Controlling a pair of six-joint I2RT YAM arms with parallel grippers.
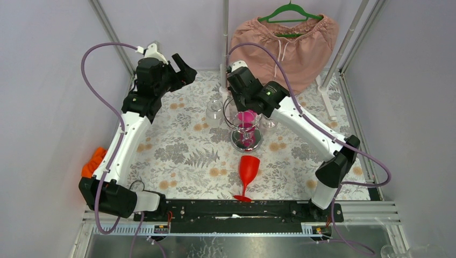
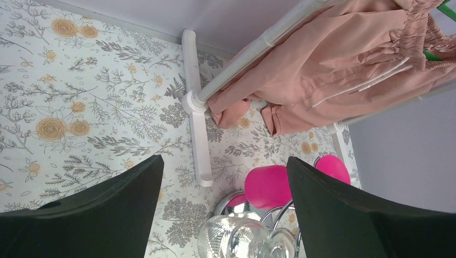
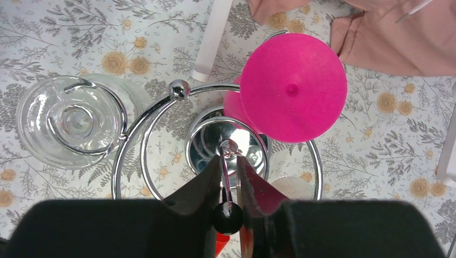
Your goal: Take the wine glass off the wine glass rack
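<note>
Right wrist: my right gripper (image 3: 228,161) pinches narrow on the central pole of the wine glass rack (image 3: 180,90), left gripper (image 2: 221,166) wide; any jerk could tip the rack and drop the pink wine glass (image 3: 293,88) hanging beside its pole.

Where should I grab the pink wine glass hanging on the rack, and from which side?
Probably the bowl of the pink wine glass, from the outer side of the rack: it hangs upside down, foot on top of the wire ring, pole in front of it.
</note>
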